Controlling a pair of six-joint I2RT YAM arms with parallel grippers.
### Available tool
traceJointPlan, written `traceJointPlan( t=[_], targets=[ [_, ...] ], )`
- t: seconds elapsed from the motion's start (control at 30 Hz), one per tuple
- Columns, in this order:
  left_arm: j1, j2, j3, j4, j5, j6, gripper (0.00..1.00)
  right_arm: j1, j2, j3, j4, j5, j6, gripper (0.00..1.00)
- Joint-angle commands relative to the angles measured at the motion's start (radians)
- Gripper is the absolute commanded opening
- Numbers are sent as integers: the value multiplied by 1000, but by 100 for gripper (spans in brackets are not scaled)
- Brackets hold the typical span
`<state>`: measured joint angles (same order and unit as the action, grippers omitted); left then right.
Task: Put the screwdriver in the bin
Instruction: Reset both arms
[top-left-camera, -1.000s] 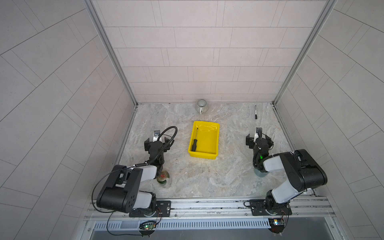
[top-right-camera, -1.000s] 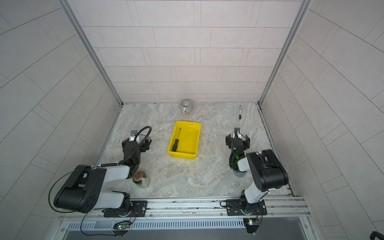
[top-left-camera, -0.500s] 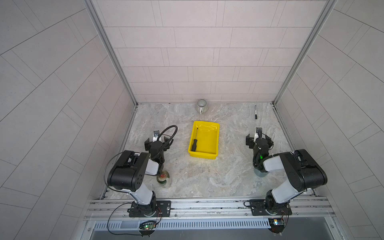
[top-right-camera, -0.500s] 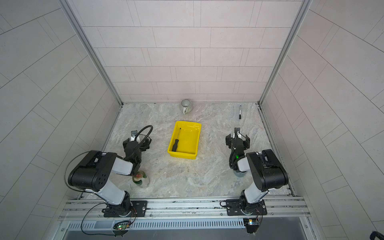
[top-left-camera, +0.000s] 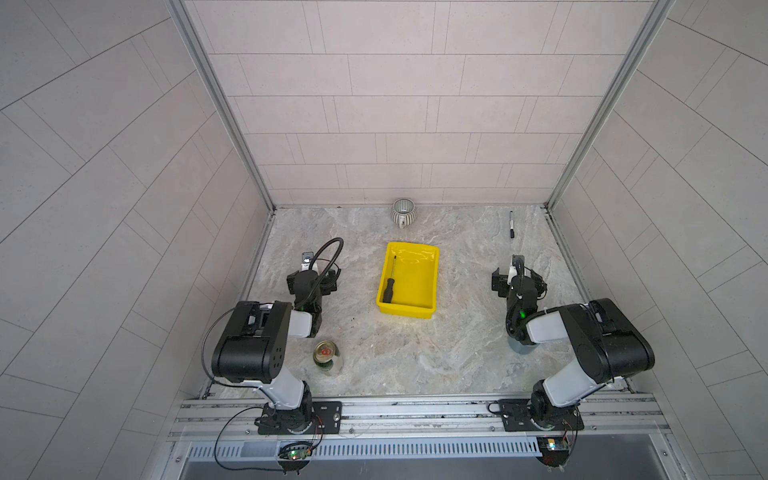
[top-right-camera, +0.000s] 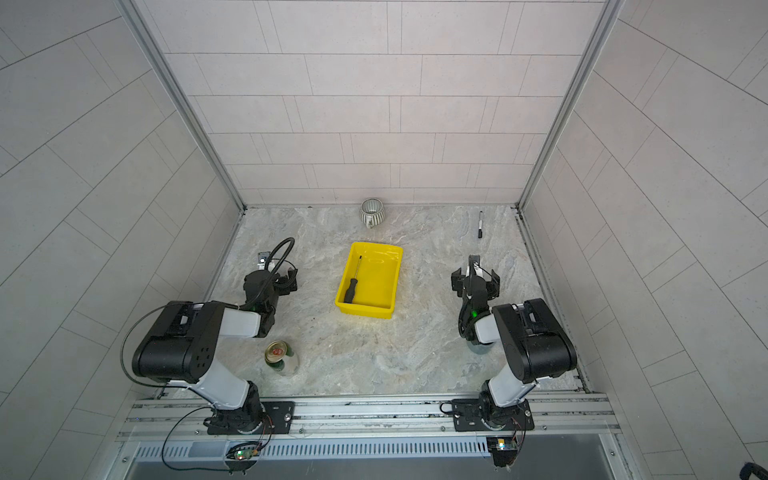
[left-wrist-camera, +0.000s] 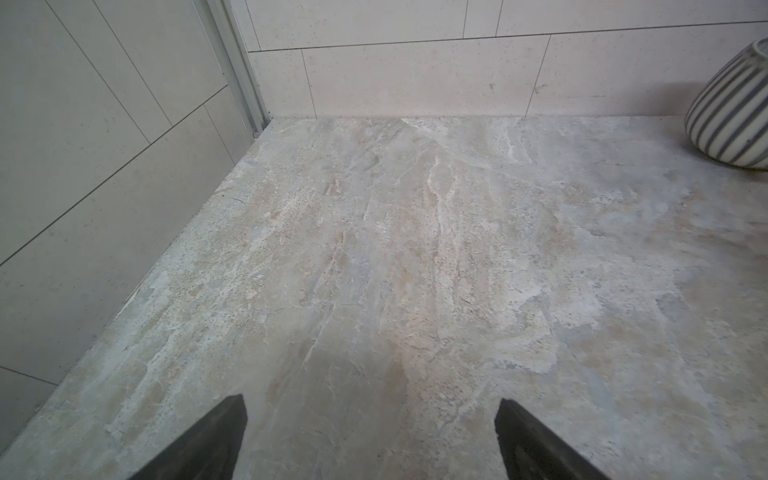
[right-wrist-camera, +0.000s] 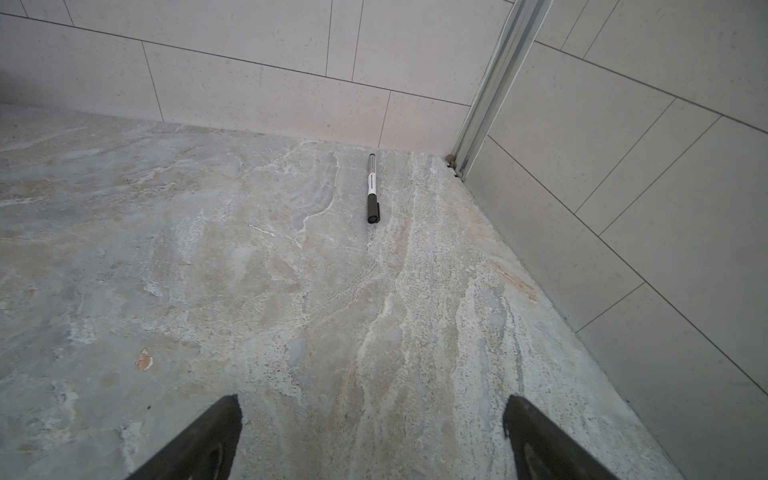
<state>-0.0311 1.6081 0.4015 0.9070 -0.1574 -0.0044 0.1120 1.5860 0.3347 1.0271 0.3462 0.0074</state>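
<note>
Marbled worktop (top-left-camera: 415, 353) between tiled walls: placing looks done.
Screwdriver (top-left-camera: 389, 289) lies flat inside the bin (top-left-camera: 417, 282), along its left wall. Left jaws and right jaws stand spread wide, empty, well apart from the bin on either side. I judge nothing remains but parking both arms.
</note>
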Motion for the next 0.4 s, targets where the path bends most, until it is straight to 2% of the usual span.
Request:
traceJointPlan(
  t=[0.0,0.37],
  targets=[
    [-1,-24,-1,4,11,-11,100,-2,0,10,-6,0,-6,99],
    [-1,-24,-1,3,12,-12,100,-28,-5,25,-44,-59,8,99]
  ],
)
